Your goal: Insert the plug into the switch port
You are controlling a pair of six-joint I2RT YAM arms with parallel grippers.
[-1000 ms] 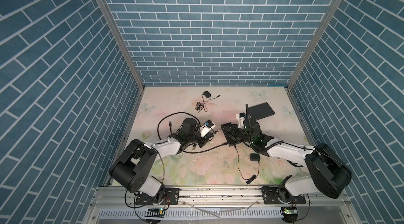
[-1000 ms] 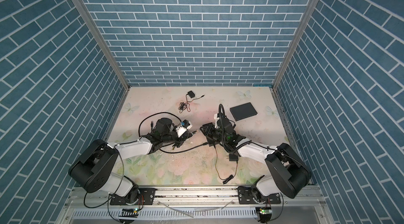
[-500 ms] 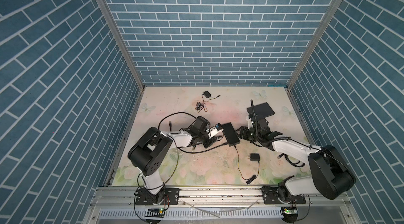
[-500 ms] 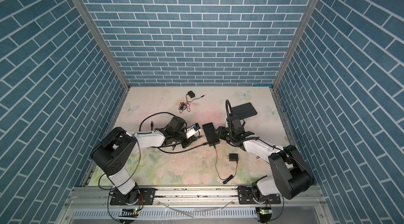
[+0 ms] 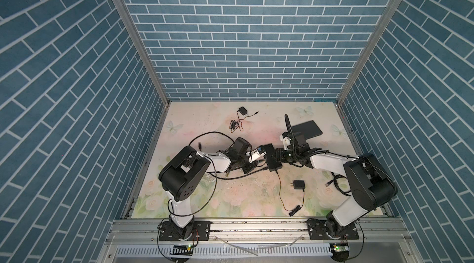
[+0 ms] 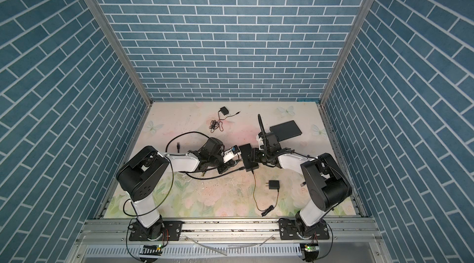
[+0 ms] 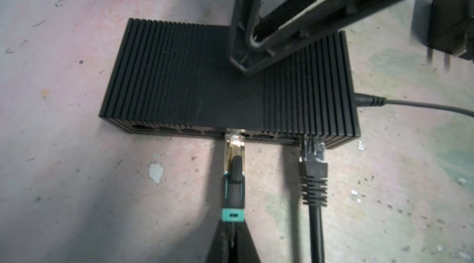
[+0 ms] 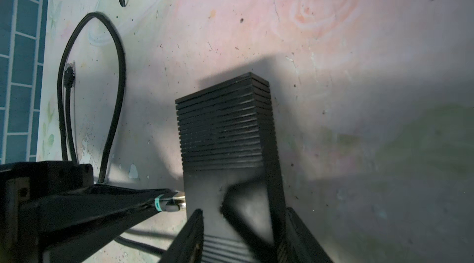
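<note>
One middle port (image 7: 234, 133) of the black ribbed rectangular switch box (image 7: 179, 74) on the floral surface (image 7: 64, 172) held the tip of the clear, teal-collared plug (image 7: 234, 161). Left hand (image 7: 232, 225) clenched that plug's rear. Right hand (image 8: 242, 219) straddled the switch; its grip was unclear.

The left arm (image 5: 215, 163) now reaches further over the counter (image 5: 230, 197), its big elbow joint lifted away from the front edge. With it the left gripper (image 7: 232, 231) brings the plug (image 7: 234, 161) up to the switch (image 7: 179, 74). A second ago the plug is clear of the switch; now its tip sits in the mouth of a middle port (image 7: 234, 133). The right gripper (image 5: 277, 157), pulled back from the switch half a second ago, is over it again, its fingers (image 8: 191, 236) spread wider than a second ago.
</note>
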